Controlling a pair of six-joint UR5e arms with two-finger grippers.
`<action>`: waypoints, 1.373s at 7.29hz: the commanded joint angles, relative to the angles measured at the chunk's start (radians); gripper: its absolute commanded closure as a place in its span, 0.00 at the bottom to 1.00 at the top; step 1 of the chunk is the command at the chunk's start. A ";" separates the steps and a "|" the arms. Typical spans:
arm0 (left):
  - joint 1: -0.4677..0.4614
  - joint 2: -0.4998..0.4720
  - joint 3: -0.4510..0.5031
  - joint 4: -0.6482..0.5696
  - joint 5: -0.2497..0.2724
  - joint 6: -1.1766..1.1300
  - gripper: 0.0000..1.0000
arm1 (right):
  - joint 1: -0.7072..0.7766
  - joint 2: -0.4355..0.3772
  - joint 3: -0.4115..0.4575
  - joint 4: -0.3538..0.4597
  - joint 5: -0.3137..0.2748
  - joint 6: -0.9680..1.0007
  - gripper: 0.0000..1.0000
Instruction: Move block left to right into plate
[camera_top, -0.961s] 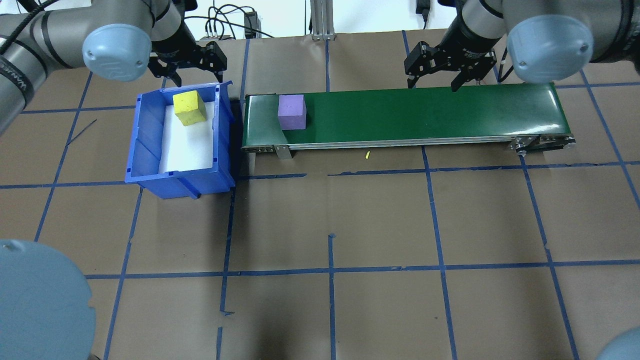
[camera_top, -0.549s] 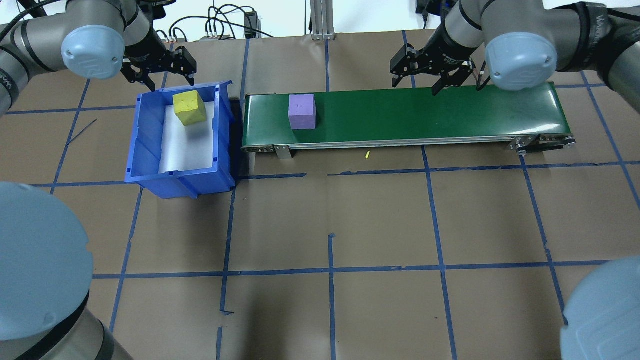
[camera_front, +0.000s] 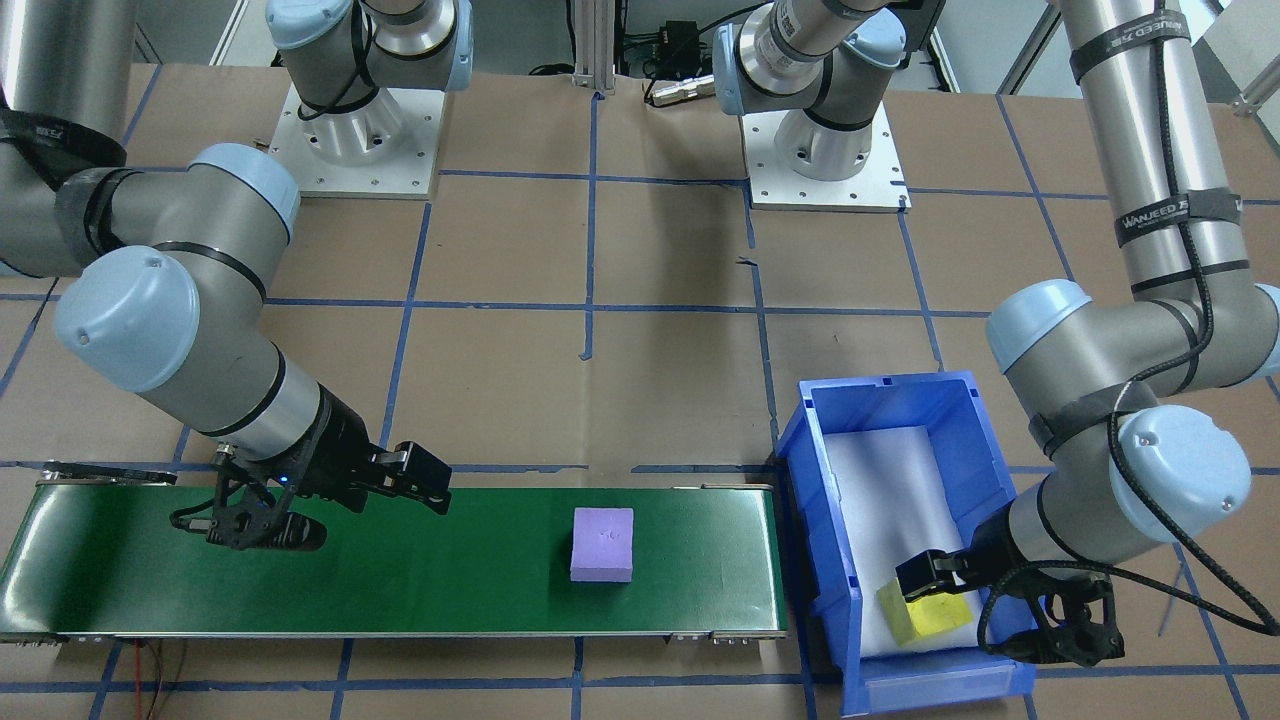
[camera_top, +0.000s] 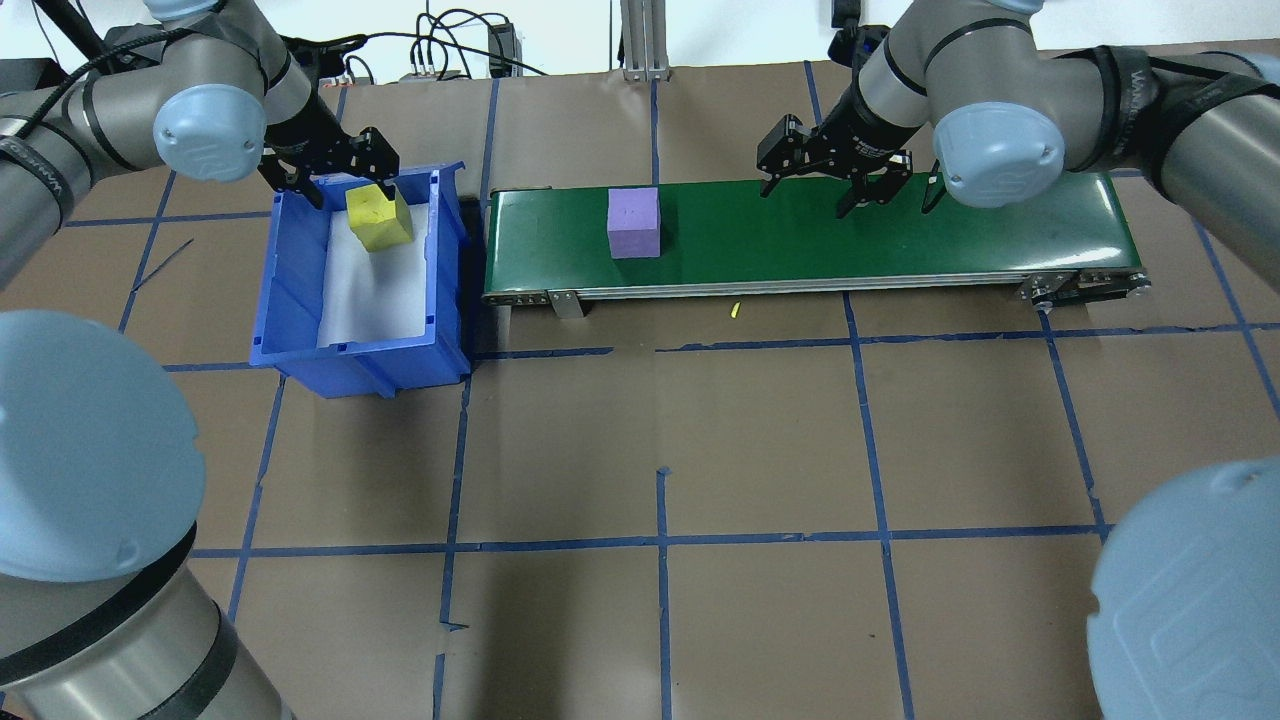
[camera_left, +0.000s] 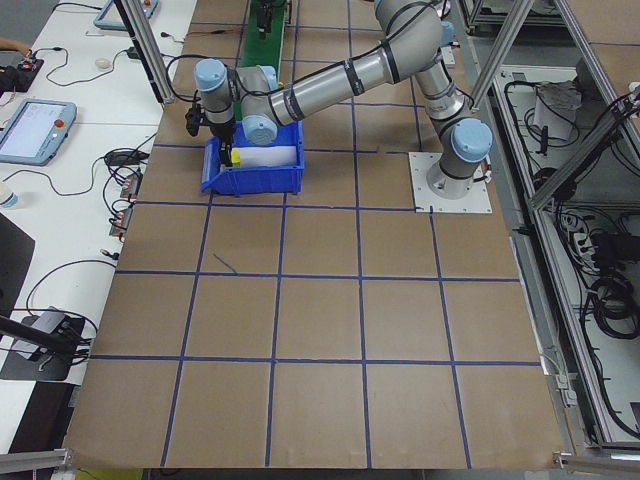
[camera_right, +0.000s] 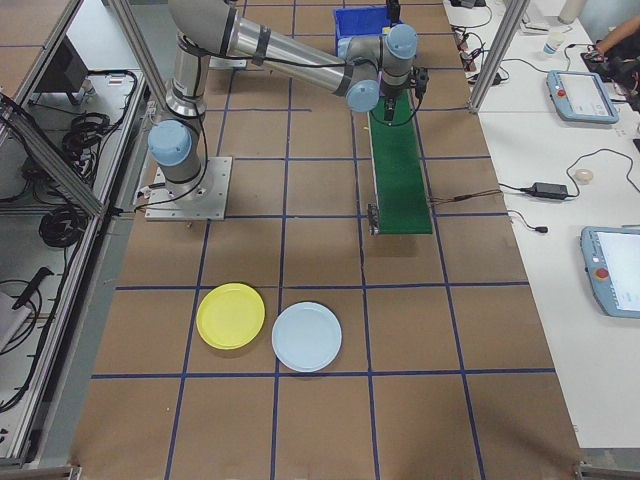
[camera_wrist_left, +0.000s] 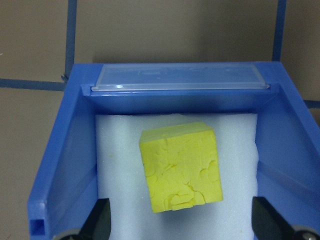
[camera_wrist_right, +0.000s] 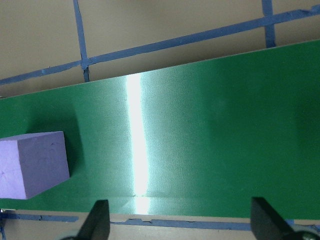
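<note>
A purple block (camera_top: 634, 222) (camera_front: 602, 544) (camera_wrist_right: 32, 165) rides on the green conveyor belt (camera_top: 880, 230) (camera_front: 400, 580) (camera_wrist_right: 200, 125), toward its left part. My right gripper (camera_top: 810, 195) (camera_front: 340, 510) (camera_wrist_right: 180, 225) hangs open over the belt, well to the right of that block. A yellow block (camera_top: 379, 217) (camera_front: 925, 612) (camera_wrist_left: 181, 172) lies on white foam at the far end of the blue bin (camera_top: 295, 270) (camera_front: 822, 520) (camera_wrist_left: 55, 165). Just above it, my left gripper (camera_top: 340, 185) (camera_wrist_left: 182, 225) is open, its fingers either side. The yellow plate (camera_right: 231, 315) lies on the table beyond the belt's right end.
A pale blue plate (camera_right: 307, 336) sits beside the yellow one. The bin stands against the belt's left end. A small yellow scrap (camera_top: 735, 310) lies in front of the belt. Operator desks with tablets and cables line the table's far side.
The purple block has travelled to the right along the belt. My left gripper has dropped over the bin's far end, and my right gripper has shifted left and down over the belt.
</note>
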 joint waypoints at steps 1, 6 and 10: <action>0.000 -0.037 -0.009 0.032 -0.003 -0.017 0.00 | 0.001 0.011 0.001 -0.004 0.019 0.008 0.02; 0.000 -0.042 -0.019 0.062 -0.006 -0.032 0.62 | 0.001 0.014 0.003 -0.005 0.020 0.008 0.02; -0.022 0.177 -0.025 -0.167 0.002 -0.058 0.65 | 0.001 0.029 0.001 -0.022 0.040 0.008 0.02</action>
